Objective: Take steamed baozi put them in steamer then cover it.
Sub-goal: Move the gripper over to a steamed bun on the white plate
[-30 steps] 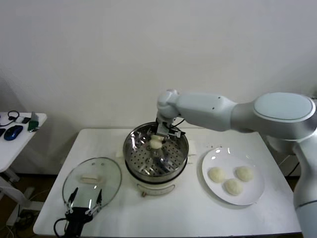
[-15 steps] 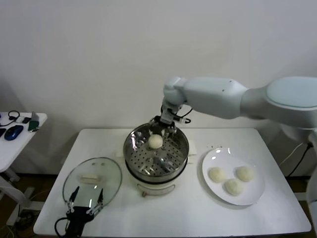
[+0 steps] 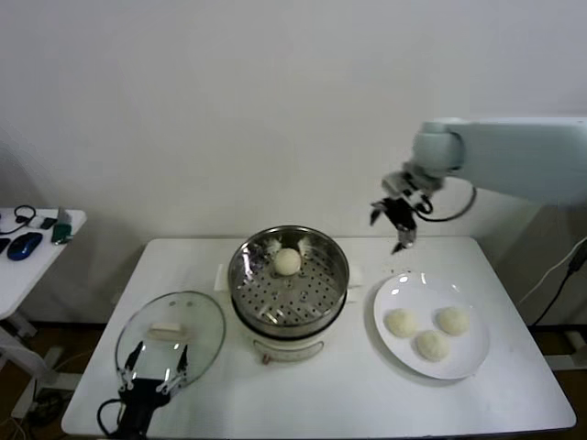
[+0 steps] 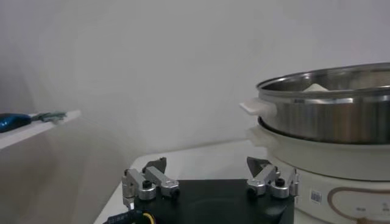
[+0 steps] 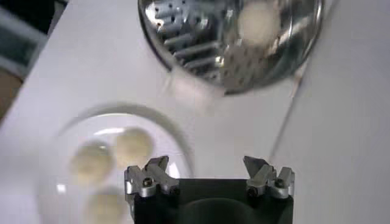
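Note:
One steamed baozi (image 3: 287,261) lies on the perforated floor of the steel steamer (image 3: 252,293), toward its back; the right wrist view shows it too (image 5: 259,21). Three more baozi (image 3: 401,322) (image 3: 451,320) (image 3: 431,345) rest on the white plate (image 3: 404,289) to the right. My right gripper (image 3: 396,218) hangs open and empty in the air above the gap between steamer and plate. The glass cover (image 3: 202,335) lies flat at the table's front left. My left gripper (image 3: 156,367) is parked open over the cover's near edge; its wrist view shows the steamer (image 4: 329,103) from the side.
The steamer sits on a white cooker base (image 3: 286,346) in the middle of the white table (image 3: 348,394). A small side table (image 3: 46,252) with a blue mouse (image 3: 25,244) and cables stands off to the left. A wall runs close behind.
My right gripper has let go of the baozi in the steamer, risen and swung right to above the plate's far edge. The left arm has not moved.

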You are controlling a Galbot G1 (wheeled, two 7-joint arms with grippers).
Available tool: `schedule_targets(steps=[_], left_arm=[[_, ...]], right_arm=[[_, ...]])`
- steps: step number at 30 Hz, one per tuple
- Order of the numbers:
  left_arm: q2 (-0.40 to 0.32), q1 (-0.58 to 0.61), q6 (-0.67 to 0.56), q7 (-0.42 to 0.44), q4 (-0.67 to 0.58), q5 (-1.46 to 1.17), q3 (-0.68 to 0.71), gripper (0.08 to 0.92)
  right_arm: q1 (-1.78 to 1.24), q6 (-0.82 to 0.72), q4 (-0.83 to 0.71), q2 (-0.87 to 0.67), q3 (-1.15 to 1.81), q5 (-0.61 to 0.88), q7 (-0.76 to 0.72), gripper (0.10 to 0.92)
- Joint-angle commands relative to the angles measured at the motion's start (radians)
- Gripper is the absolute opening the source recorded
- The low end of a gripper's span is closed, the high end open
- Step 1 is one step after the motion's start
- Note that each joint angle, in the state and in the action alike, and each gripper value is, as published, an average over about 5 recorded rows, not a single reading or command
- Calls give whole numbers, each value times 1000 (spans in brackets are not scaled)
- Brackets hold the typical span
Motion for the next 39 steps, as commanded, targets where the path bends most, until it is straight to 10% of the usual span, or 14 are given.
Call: schedule_targets(steps=[1,32,39], left_arm=[[0,-1,1,0,-1,-1,1,823],[-24,13,-22,-11,15,13,13,823],[-25,18,-24,-13,12,15,13,823]], right_arm=[[-24,-291,214,-253,-95,83,94,823],[-644,-345,-80,-115,403,-211,221,821],[-658,-344,-96,-103,414,-210,223,682]])
